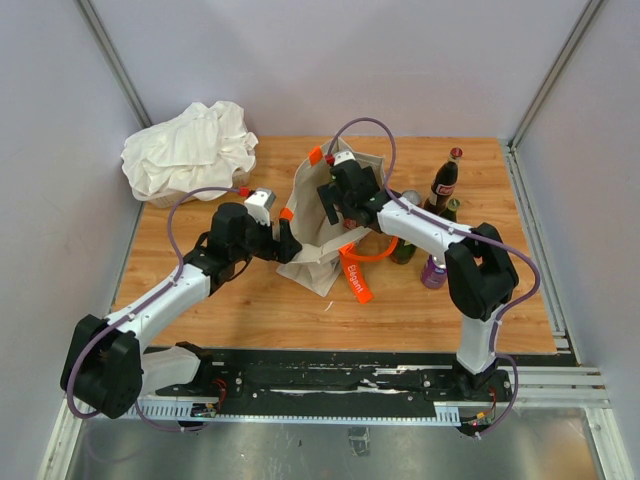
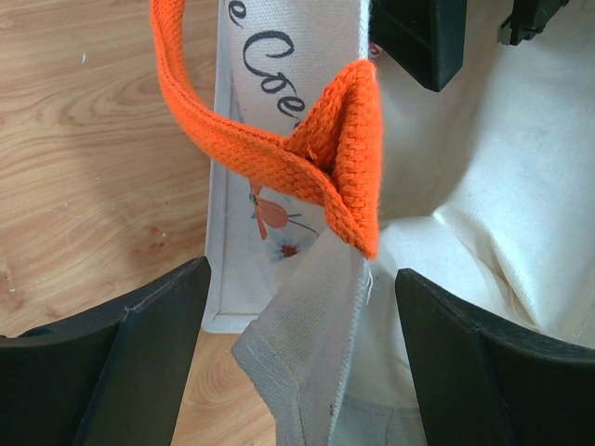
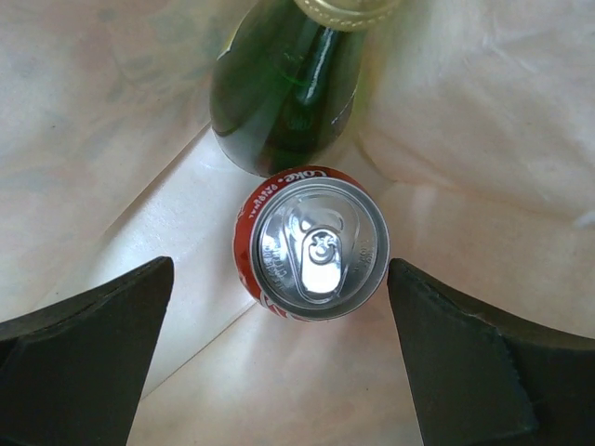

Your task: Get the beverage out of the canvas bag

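Observation:
The cream canvas bag [image 1: 318,215] with orange handles stands mid-table. My left gripper [image 1: 288,240] is open at its left rim; in the left wrist view the bag's corner seam [image 2: 311,344] and orange handle [image 2: 344,149] lie between the spread fingers without being pinched. My right gripper [image 1: 330,195] is open and reaches down into the bag's mouth. In the right wrist view a red cola can [image 3: 311,243] stands upright on the bag's floor between the open fingers, untouched, with a green glass bottle [image 3: 284,88] right behind it.
A white cloth heap [image 1: 190,150] lies at the back left. To the right of the bag stand a cola bottle with a red cap [image 1: 445,180], a dark green bottle [image 1: 406,245], a purple can [image 1: 434,272] and a grey-topped can [image 1: 410,198].

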You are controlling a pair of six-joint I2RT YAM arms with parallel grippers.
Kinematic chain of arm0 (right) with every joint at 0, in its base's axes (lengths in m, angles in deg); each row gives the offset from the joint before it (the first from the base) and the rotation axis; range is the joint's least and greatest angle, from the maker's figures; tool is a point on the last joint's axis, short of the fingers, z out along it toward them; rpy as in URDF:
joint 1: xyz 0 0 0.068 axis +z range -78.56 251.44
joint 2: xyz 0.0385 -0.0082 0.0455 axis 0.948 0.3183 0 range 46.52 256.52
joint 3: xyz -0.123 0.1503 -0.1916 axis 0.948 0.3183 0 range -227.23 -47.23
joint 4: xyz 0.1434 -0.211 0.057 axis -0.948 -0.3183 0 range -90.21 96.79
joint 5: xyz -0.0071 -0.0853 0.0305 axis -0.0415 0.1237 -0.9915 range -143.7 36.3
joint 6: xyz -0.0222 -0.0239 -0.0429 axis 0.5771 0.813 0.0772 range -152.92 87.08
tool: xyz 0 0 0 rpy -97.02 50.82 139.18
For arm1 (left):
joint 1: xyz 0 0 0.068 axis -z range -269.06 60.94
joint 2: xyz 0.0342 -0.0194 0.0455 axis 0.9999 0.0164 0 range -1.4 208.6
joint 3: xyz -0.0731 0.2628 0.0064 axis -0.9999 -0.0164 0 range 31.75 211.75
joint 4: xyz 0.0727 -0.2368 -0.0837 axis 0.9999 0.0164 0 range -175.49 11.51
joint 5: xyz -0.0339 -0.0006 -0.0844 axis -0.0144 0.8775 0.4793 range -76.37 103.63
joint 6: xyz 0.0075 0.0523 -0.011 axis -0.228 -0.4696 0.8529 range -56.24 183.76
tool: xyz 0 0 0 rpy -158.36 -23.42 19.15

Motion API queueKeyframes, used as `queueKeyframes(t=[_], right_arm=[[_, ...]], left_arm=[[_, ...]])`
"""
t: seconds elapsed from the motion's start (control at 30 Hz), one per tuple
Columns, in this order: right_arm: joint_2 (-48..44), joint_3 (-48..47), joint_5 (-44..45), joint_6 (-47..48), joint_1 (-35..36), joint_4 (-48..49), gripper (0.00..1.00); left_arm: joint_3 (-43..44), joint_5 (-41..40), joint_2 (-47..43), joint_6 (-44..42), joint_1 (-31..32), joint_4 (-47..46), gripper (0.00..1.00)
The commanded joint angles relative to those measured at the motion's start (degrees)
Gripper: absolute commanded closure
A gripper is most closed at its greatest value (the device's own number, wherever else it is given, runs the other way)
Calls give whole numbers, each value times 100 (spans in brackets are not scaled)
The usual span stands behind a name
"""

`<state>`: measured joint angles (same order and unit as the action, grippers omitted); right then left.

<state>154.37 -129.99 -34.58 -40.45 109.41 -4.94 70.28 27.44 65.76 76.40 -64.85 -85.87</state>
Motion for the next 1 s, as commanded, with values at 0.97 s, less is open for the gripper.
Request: queueKeyframes(t=[0.97], right_arm=[[259,-769,279,343,-222,-164,2]], left_arm=[[-40,-201,247,-69,23,-50,16]])
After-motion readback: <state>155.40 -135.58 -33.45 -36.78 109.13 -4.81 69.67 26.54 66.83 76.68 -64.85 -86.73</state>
